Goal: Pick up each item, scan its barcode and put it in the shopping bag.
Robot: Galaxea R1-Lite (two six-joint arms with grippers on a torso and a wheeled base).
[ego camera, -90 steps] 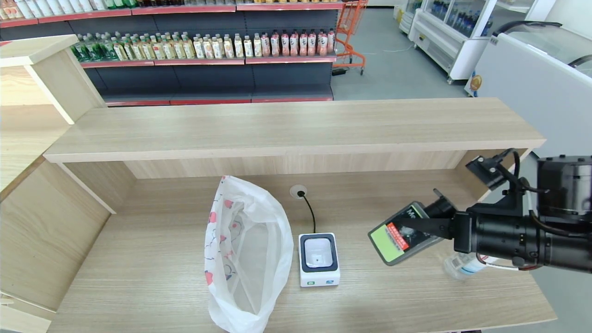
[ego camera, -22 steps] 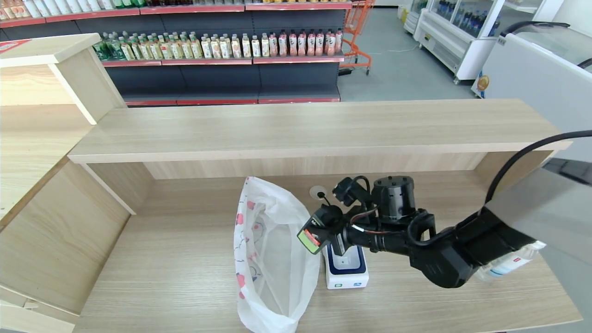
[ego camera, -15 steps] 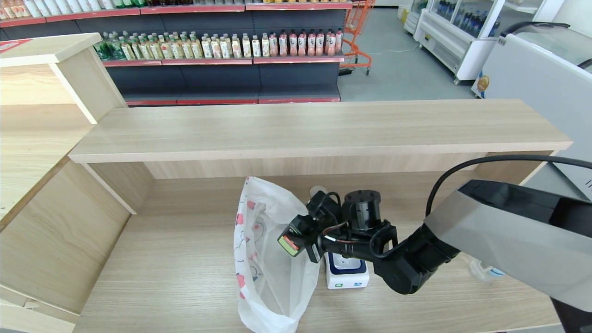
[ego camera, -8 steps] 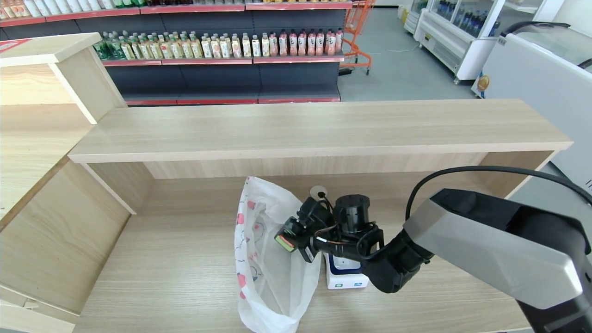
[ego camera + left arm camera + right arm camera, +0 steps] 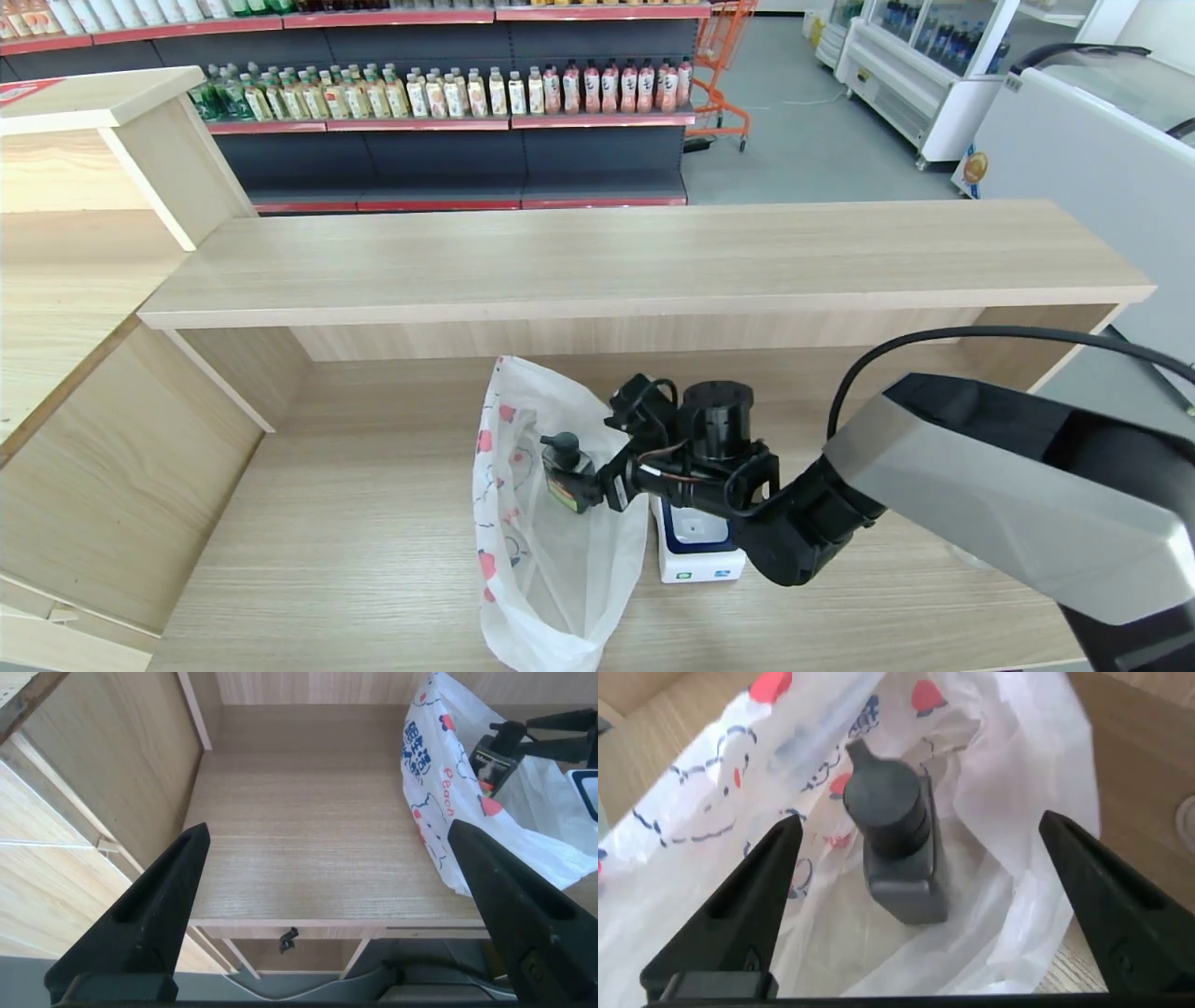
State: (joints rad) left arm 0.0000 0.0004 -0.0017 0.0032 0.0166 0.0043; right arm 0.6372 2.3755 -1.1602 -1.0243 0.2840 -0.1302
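Observation:
A dark pump bottle [image 5: 563,474] with a green and red label sits in the mouth of the white printed shopping bag [image 5: 523,560], pump head up. In the right wrist view the bottle [image 5: 898,840] stands between the spread fingers of my right gripper [image 5: 920,826], and neither finger touches it. That gripper [image 5: 586,485] is open, just right of the bottle over the bag's right rim. The white barcode scanner [image 5: 700,551] lies under the right wrist. My left gripper [image 5: 329,831] is open and holds nothing, above the counter's front left edge, with the bag [image 5: 439,793] farther off.
A raised wooden ledge [image 5: 635,261] runs along the back of the counter. A wooden side wall [image 5: 121,467] closes the left end. The scanner's cable runs to a hole [image 5: 642,383] behind the bag. Bare counter [image 5: 355,523] lies left of the bag.
The right arm carried the bottle from the right, across the scanner, to the bag. In the last half second its fingers opened and the bottle turned upright in the bag's mouth.

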